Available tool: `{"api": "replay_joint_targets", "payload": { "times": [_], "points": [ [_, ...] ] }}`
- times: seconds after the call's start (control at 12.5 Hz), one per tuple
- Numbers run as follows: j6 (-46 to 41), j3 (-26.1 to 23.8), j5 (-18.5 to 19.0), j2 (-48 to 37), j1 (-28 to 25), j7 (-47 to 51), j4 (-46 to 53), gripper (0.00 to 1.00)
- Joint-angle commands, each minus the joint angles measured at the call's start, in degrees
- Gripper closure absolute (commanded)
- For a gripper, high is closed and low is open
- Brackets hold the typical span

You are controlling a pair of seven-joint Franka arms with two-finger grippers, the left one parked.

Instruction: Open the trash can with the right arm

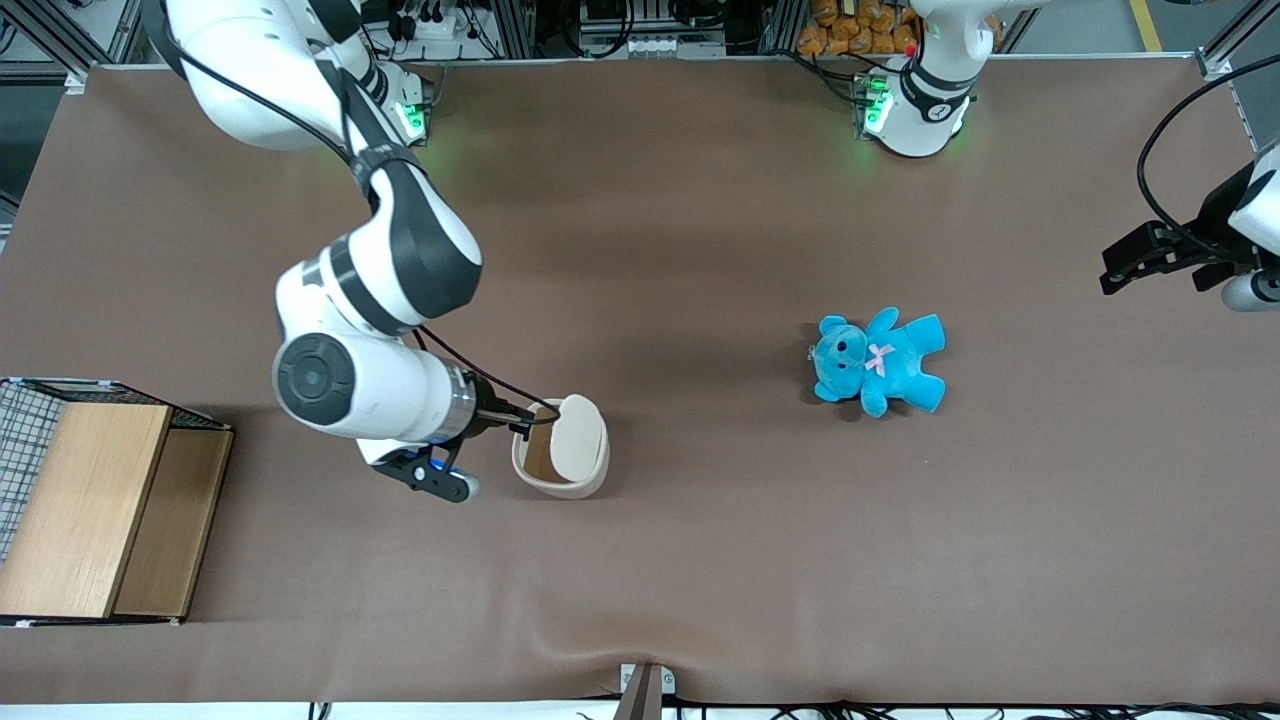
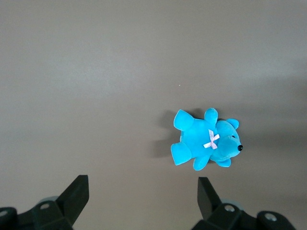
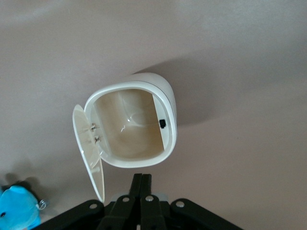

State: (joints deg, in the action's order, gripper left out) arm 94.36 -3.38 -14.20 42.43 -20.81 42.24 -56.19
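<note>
The cream-white trash can (image 1: 562, 472) stands on the brown table with its lid (image 1: 580, 435) swung up and open, showing the tan inside (image 1: 540, 452). In the right wrist view the can (image 3: 136, 124) is open, its lid (image 3: 88, 153) standing on edge beside the mouth. My right gripper (image 1: 520, 420) reaches over the can's rim on the working arm's side. Its fingers (image 3: 142, 184) are pressed together, empty, just short of the can's rim.
A blue teddy bear (image 1: 878, 362) lies toward the parked arm's end of the table, also in the left wrist view (image 2: 206, 143) and at the edge of the right wrist view (image 3: 17, 208). A wooden box (image 1: 95, 505) with a wire basket (image 1: 25, 425) sits at the working arm's end.
</note>
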Motion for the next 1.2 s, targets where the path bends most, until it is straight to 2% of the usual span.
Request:
{"api": "replay_joint_targets", "payload": {
  "times": [0.0,0.08,0.16,0.24,0.4,0.56,0.72,0.8,1.04,1.12],
  "points": [
    [-2.3,-0.3,-1.6,-1.7,2.0,0.8,0.2,0.83],
    [-3.6,-0.3,-1.6,-2.0,3.0,0.8,0.2,0.61],
    [-5.1,-0.3,-1.6,-2.9,4.3,0.5,0.2,0.49],
    [-5.8,-0.6,-1.7,-3.8,5.6,0.2,0.1,0.00],
    [-6.9,-0.2,-1.3,-6.6,6.2,0.3,-0.2,0.00],
    [-8.9,-0.4,0.8,-8.1,8.1,-1.1,-0.4,0.00],
    [-12.7,-0.3,6.5,-10.2,9.0,-9.6,-0.5,0.00],
    [-13.8,-0.3,8.1,-11.2,9.6,-11.5,-0.6,0.00],
    [-17.5,-0.3,8.9,-14.5,12.1,-14.4,-0.8,0.00],
    [-18.9,-0.3,10.4,-15.4,12.9,-16.9,-0.8,0.00]
  ]
}}
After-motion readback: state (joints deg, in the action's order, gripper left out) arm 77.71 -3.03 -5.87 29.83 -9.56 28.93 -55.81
